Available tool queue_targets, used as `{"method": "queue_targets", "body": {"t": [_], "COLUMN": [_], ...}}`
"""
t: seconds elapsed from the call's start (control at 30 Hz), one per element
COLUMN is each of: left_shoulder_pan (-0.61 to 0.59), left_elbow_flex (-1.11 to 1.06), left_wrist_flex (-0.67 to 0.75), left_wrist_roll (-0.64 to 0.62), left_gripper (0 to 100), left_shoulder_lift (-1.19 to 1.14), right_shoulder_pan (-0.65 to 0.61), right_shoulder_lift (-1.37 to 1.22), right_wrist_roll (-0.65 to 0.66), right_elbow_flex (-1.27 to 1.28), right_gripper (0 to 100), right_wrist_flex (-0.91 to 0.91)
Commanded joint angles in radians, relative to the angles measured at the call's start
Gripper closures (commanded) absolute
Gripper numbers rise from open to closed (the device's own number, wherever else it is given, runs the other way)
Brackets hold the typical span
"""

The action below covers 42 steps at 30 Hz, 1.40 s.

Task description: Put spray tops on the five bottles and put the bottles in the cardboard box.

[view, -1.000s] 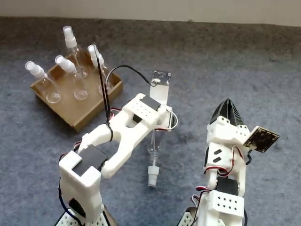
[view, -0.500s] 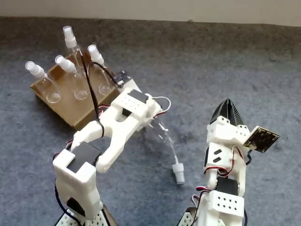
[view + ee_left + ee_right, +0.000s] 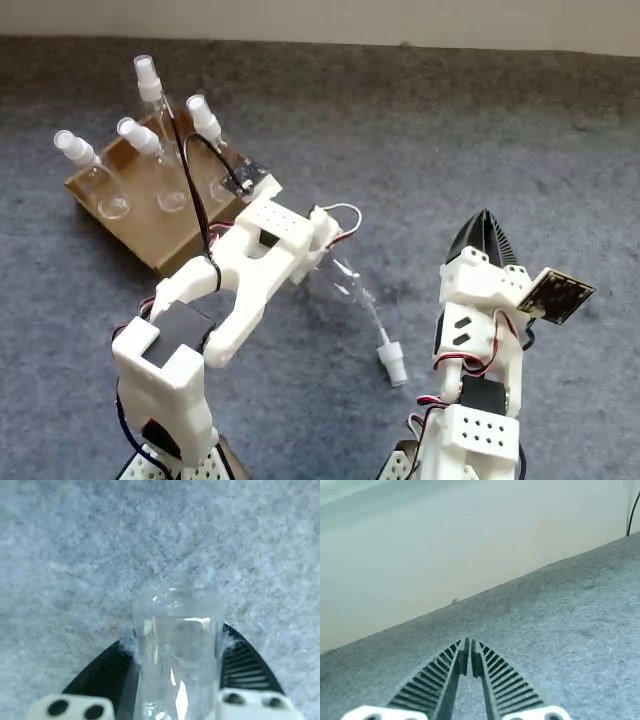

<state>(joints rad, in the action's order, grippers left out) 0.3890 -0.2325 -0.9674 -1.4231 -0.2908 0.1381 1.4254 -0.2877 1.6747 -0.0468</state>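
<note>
Since a second earlier, the left arm had swung toward the cardboard box (image 3: pixel 115 228), and the bottle it held had gone from lying straight to slanting. The left pincer (image 3: pixel 178 634) was clenched around that clear bottle (image 3: pixel 352 292), on the desk (image 3: pixel 450 150). Its long axis ran from the pincer away from the box, and its spray top (image 3: pixel 391 361) was at the far end, toward the right arm. The box, with four capped bottles (image 3: pixel 165 170) standing in it, lay just beyond the left wrist, so that arm was much the nearer. I judged the bottle needed righting before going in. The right pincer (image 3: pixel 468 646) was closed on nothing, well apart.
</note>
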Motion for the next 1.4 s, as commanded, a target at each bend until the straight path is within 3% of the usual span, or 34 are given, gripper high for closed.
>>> {"method": "queue_targets", "body": {"t": [0.0,0.1,0.53,0.6,0.8,0.9,1.27,1.37], "left_shoulder_pan": [-0.016,-0.012,-0.018,-0.018,-0.015,-0.012,-0.01,-0.007], "left_elbow_flex": [0.007,0.016,0.016,0.016,0.007,0.007,0.012,0.021], "left_wrist_flex": [-0.032,-0.031,-0.025,-0.025,-0.029,-0.031,-0.049,-0.15], "left_wrist_roll": [0.163,0.273,0.281,0.281,0.276,0.278,0.292,0.404], "left_gripper": [96,96,96,90,57,46,43,43], "left_shoulder_lift": [0.021,0.021,0.021,0.021,0.018,0.016,0.073,0.168], "right_shoulder_pan": [-0.025,-0.025,-0.027,-0.027,-0.027,-0.027,-0.027,-0.027], "right_shoulder_lift": [0.016,0.016,0.016,0.016,0.016,0.016,0.016,0.016], "right_wrist_roll": [0.014,0.014,0.014,0.014,0.014,0.014,0.014,0.014], "right_elbow_flex": [0.139,0.139,0.14,0.14,0.142,0.142,0.142,0.142], "right_gripper": [98.8,98.8,98.8,98.8,98.8,98.7,98.7,98.7], "right_wrist_flex": [-0.005,-0.005,-0.005,-0.005,-0.005,-0.005,-0.005,-0.005]}}
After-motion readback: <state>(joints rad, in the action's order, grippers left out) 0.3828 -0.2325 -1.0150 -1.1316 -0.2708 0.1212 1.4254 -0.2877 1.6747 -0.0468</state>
